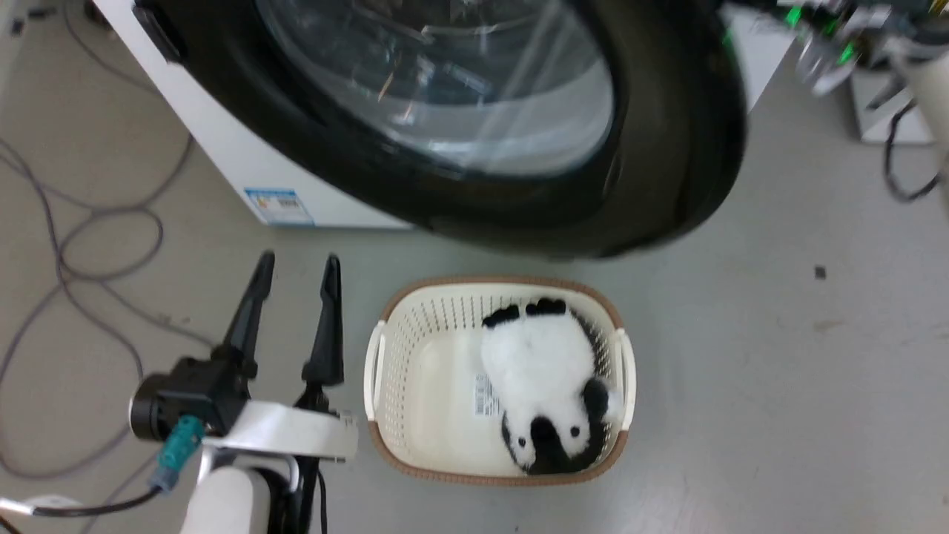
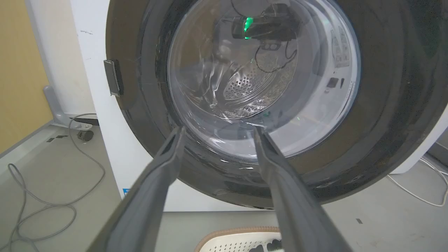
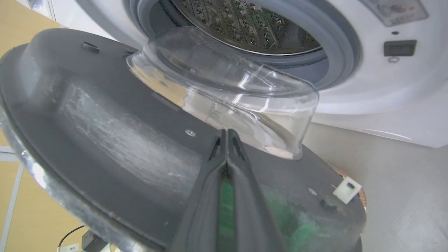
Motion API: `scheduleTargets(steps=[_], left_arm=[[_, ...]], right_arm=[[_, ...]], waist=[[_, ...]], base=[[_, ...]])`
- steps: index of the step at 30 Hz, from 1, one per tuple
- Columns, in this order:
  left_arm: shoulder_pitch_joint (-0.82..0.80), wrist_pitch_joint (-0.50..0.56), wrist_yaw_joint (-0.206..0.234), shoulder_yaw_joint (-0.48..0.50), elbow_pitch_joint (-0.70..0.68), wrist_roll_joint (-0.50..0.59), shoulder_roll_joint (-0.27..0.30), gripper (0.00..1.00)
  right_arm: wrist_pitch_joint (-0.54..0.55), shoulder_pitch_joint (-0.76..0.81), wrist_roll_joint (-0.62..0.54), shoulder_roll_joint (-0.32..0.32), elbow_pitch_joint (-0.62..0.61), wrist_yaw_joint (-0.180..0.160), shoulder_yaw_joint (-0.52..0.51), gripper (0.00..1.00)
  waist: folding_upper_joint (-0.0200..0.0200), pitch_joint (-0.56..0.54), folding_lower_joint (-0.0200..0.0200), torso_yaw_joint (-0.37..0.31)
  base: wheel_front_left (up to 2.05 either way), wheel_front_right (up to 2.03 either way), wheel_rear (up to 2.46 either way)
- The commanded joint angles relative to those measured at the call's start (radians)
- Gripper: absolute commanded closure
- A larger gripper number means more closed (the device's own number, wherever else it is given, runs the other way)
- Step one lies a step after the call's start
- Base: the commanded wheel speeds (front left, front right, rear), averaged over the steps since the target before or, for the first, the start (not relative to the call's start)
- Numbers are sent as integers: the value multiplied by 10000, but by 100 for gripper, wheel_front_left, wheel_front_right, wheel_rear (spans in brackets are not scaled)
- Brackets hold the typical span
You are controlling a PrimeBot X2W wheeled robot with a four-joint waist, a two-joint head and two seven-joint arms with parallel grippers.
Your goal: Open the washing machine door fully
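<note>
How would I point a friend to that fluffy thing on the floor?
Find the big white washing machine with its round black door swung out. On the floor before it sits a cream basket; inside lies a plush panda, soft, furry, black-and-white against hard plastic.

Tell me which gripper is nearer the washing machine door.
Right. The right gripper, shut, sits at the inner face of the washing machine door, beside its glass bowl; the left gripper hangs open, apart from the outer face.

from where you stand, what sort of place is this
Probably a robot test lab staged as a laundry corner: a white front-loading washing machine, a laundry basket holding a plush panda, and loose cables across a bare grey floor.
</note>
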Motion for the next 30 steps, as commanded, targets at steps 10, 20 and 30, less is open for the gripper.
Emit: scheduleTargets(steps=[10, 20, 30], left_arm=[[1240, -53, 226, -6, 487, 408, 7, 0], [1649, -53, 350, -186, 603, 461, 7, 0], [1801, -53, 468, -283, 693, 448, 7, 0]], right_arm=[[556, 3070, 688, -11, -2149, 12, 104, 100], [743, 4827, 1178, -78, -4046, 12, 122, 100], [459, 5862, 1091, 122, -5675, 12, 439, 100]], waist=[[0, -1687, 0, -109], [0, -2134, 0, -33], [0, -2181, 0, 9]], base=[[0, 0, 0], [0, 0, 0], [0, 0, 0]])
